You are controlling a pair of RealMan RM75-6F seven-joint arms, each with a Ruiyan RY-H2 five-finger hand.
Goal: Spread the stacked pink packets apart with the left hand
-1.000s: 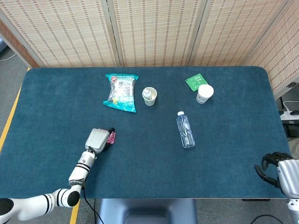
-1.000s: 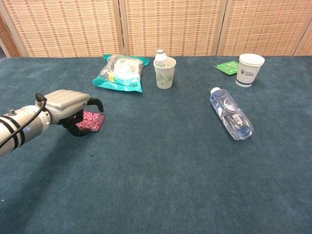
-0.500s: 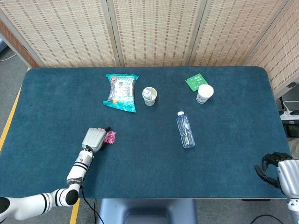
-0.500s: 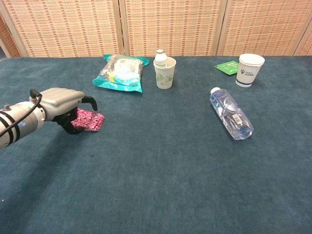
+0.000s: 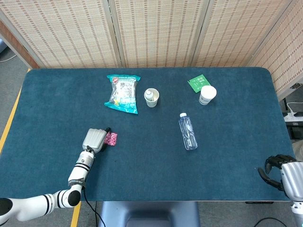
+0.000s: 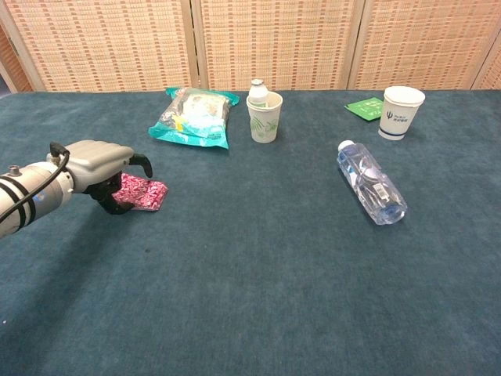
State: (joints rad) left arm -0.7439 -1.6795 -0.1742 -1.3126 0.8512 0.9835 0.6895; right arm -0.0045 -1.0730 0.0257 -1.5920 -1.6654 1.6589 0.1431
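Note:
The pink packets (image 5: pixel 112 138) (image 6: pixel 145 194) lie on the blue table cloth, left of centre. My left hand (image 5: pixel 95 139) (image 6: pixel 95 167) covers their left end with its fingers curled down, and its fingertips touch the pink foil. One finger arches above the stack without touching it. Whether there is more than one packet under the hand is hidden. My right hand (image 5: pixel 280 171) hangs at the table's front right corner, fingers curled in with nothing in them; only the head view shows it.
A teal snack bag (image 5: pixel 122 92) (image 6: pixel 194 116) lies behind the packets. A paper cup with a small bottle in it (image 5: pixel 151 98) (image 6: pixel 264 115), a lying water bottle (image 5: pixel 188 131) (image 6: pixel 371 182), a white cup (image 5: pixel 207 94) (image 6: pixel 401 111) and a green card (image 5: pixel 197 82) sit further right.
My left hand has slid a little to the left and back, so more of the pink packets shows to its right. The right hand has not moved.

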